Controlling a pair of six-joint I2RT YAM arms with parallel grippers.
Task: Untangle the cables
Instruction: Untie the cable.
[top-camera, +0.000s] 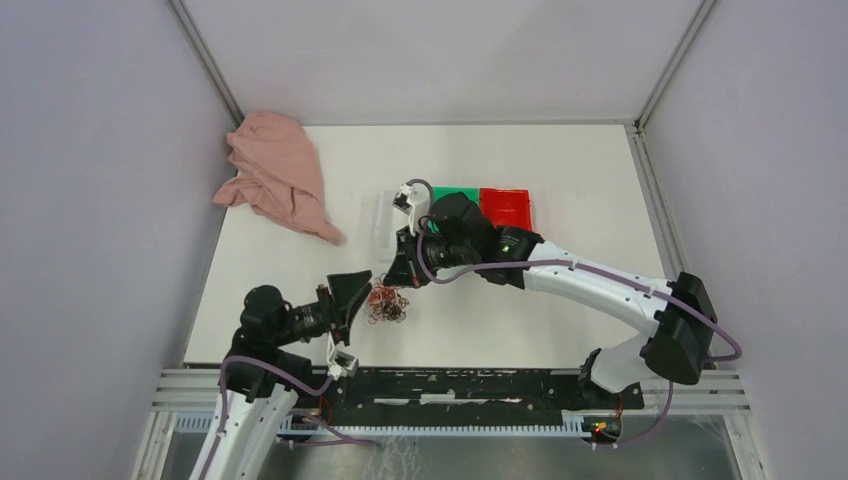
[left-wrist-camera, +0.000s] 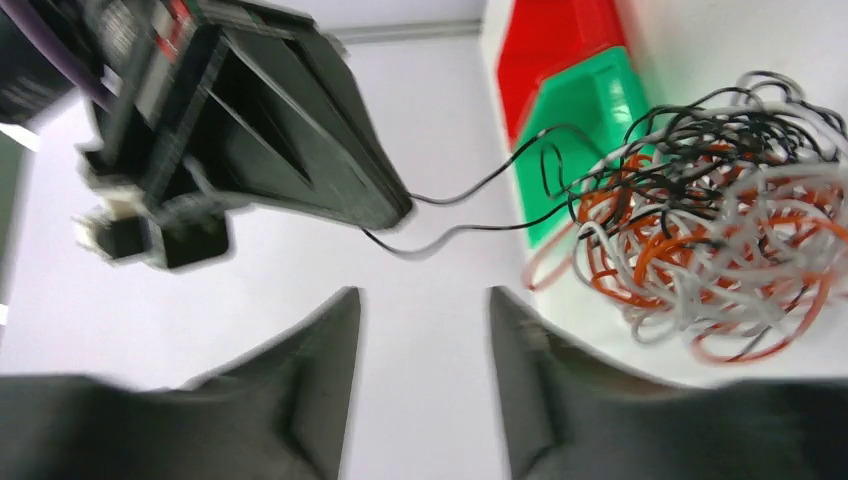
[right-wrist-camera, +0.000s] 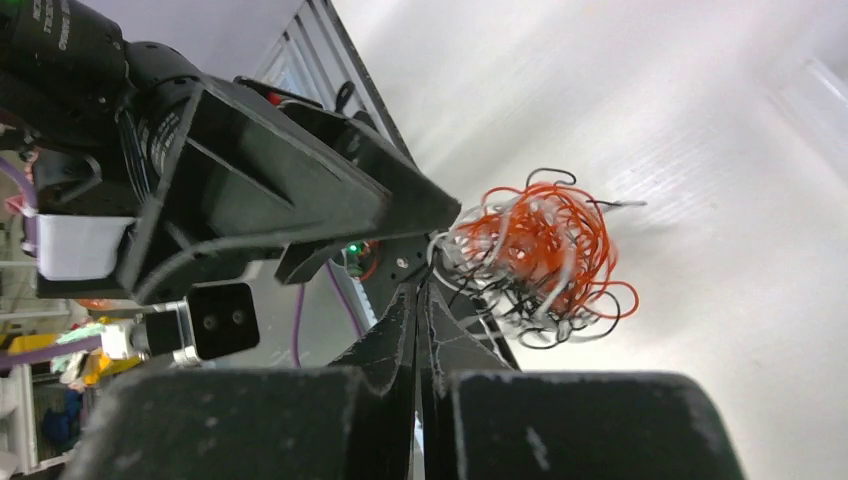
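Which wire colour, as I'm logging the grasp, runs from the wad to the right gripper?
Black: two black strands stretch from the wad to the shut right gripper's tip; the orange and white loops lie only in the wad.

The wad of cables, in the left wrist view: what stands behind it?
Behind the cables stand a green bin and, beyond it, a red bin. The cables cover the green bin's near part, so that part cannot be seen.
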